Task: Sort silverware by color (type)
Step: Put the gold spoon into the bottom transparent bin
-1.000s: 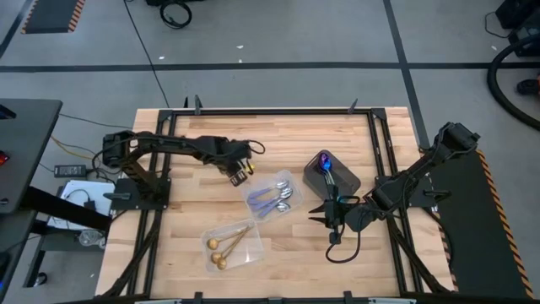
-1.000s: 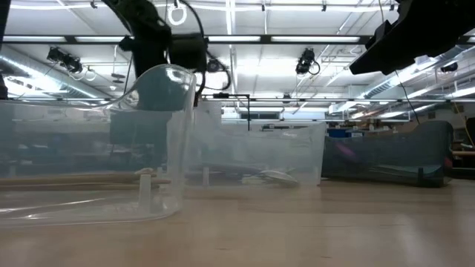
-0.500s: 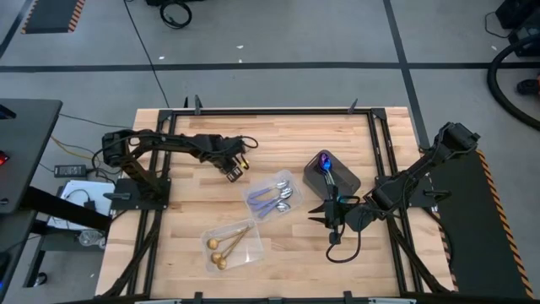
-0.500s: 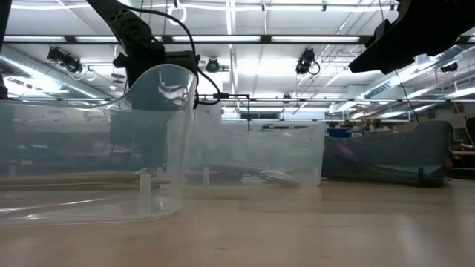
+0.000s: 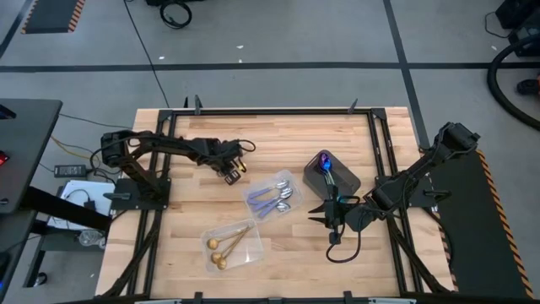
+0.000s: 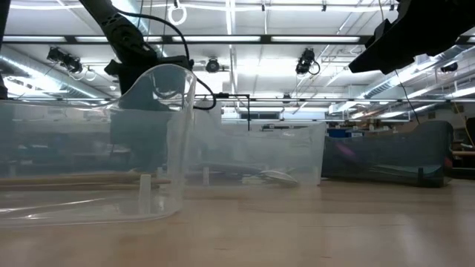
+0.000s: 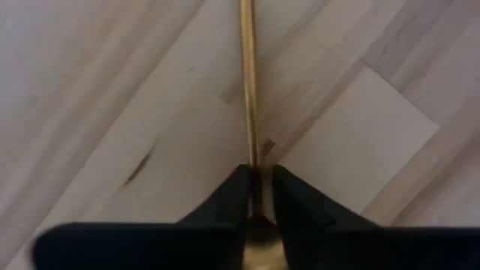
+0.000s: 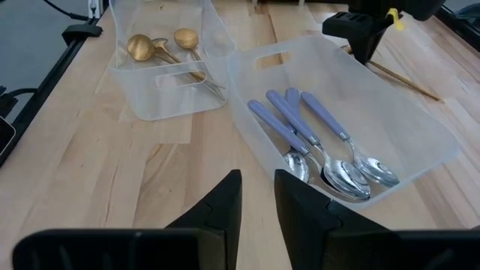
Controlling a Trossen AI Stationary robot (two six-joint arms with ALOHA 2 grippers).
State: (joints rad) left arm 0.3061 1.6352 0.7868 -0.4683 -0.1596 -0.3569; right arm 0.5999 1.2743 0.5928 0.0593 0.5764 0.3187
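Drawn back toward its own base since a second ago, the left gripper (image 5: 234, 171) pinches a gold spoon (image 7: 248, 97) — jaws pressed on the bowl end, the handle running out ahead over bare wood, likely lifted for the tray of gold spoons (image 5: 226, 246). Right gripper (image 5: 329, 218) waits by the dark tray (image 5: 349, 181) — fingers slightly apart.

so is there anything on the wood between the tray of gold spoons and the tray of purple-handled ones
No: the high view shows bare tabletop between the gold spoon tray and the purple-handled spoon tray.
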